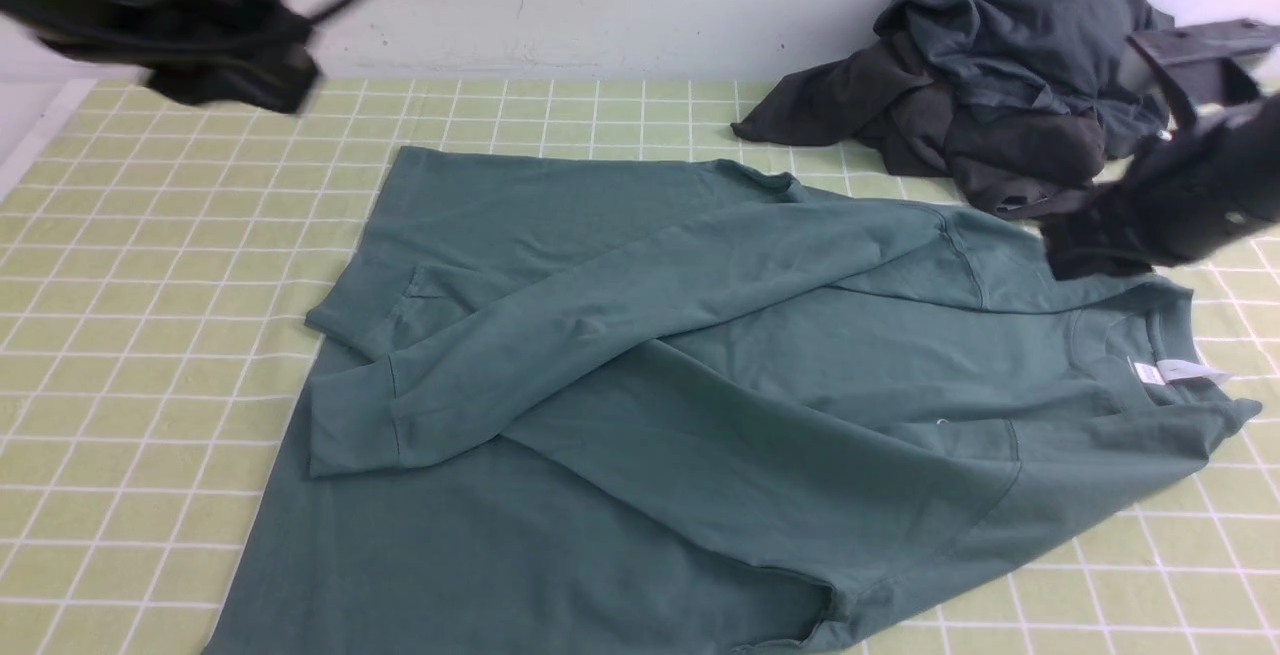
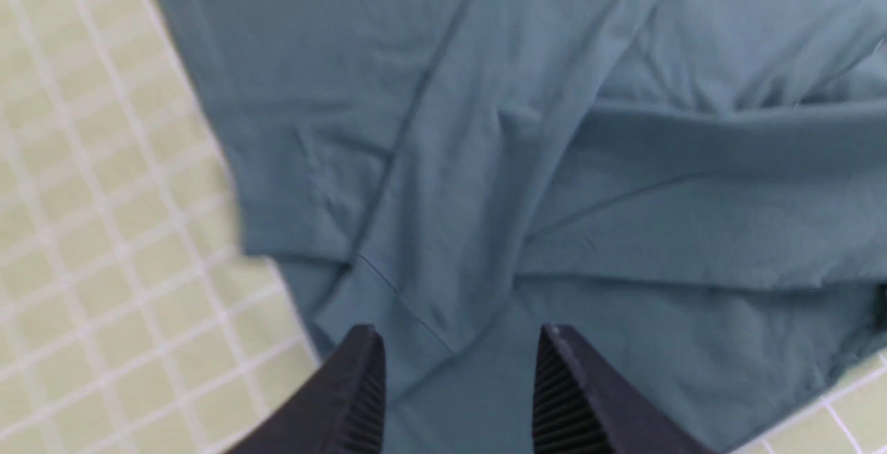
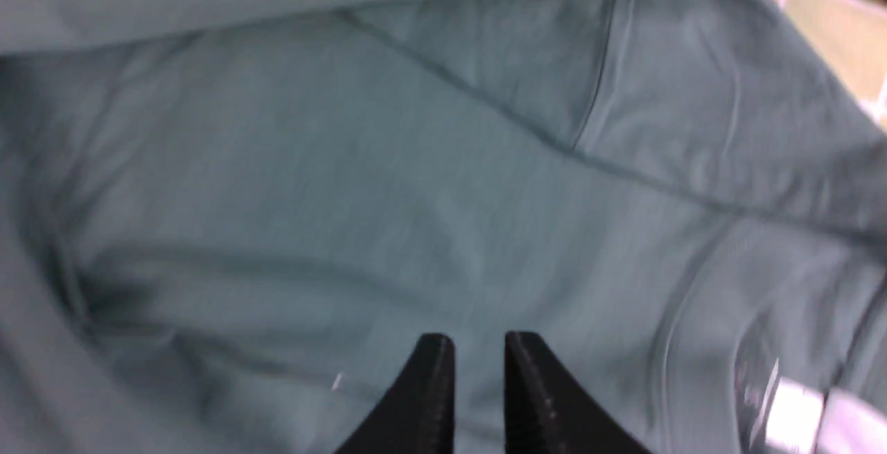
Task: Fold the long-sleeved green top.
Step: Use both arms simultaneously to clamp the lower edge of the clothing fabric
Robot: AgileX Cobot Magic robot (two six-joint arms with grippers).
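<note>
Jaws parted, empty: left gripper [image 2: 461, 335] wide, right gripper [image 3: 479, 339] narrow.
One yellow-green checked tablecloth [image 1: 150, 285]; one muted teal-green knit long-sleeved top [image 1: 720, 405] spread flat on it, two sleeves [image 1: 650, 285] crossed; two dark crumpled garments [image 1: 1000, 85] heaped behind; one white neck label [image 1: 1185, 372].

The light was even, soft and fairly bright, leaving only faint shadows under the folds of the green long-sleeved top [image 1: 700, 385]. In the front view the left arm [image 1: 170, 15] and the right arm [image 1: 1160, 205] were smeared by motion. The left wrist view blurred the checked cloth [image 2: 104, 232]; the right wrist view was soft, its white label [image 3: 790, 405] smeared.
</note>
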